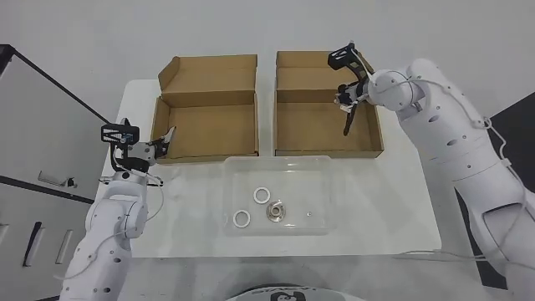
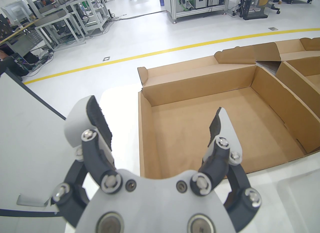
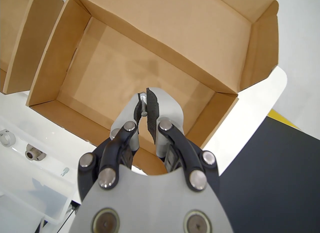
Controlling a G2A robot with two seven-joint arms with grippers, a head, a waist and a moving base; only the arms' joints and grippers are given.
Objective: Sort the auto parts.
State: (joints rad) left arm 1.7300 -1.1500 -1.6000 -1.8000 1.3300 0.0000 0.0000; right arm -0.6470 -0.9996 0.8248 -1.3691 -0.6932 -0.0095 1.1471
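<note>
My right gripper (image 3: 144, 100) hangs over the right cardboard box (image 3: 160, 51), shut on a small threaded metal bolt (image 3: 143, 105); in the top view that gripper (image 1: 347, 125) sits above the box's right side (image 1: 368, 138). My left gripper (image 2: 160, 121) stands open with nothing between its fingers, by the near left corner of the left cardboard box (image 2: 225, 123); in the top view the left gripper (image 1: 165, 140) is at that box's edge (image 1: 159, 125). A clear tray (image 1: 313, 167) holds two white rings (image 1: 262, 194), a metal flanged hub (image 1: 276, 212) and a small bolt (image 1: 309, 213).
Both boxes have bare floors and stand side by side at the back of the white table (image 1: 401, 217), with lids folded back. The tray sits in front of them at mid-table. A dark panel (image 1: 33, 84) stands beside the table's right edge.
</note>
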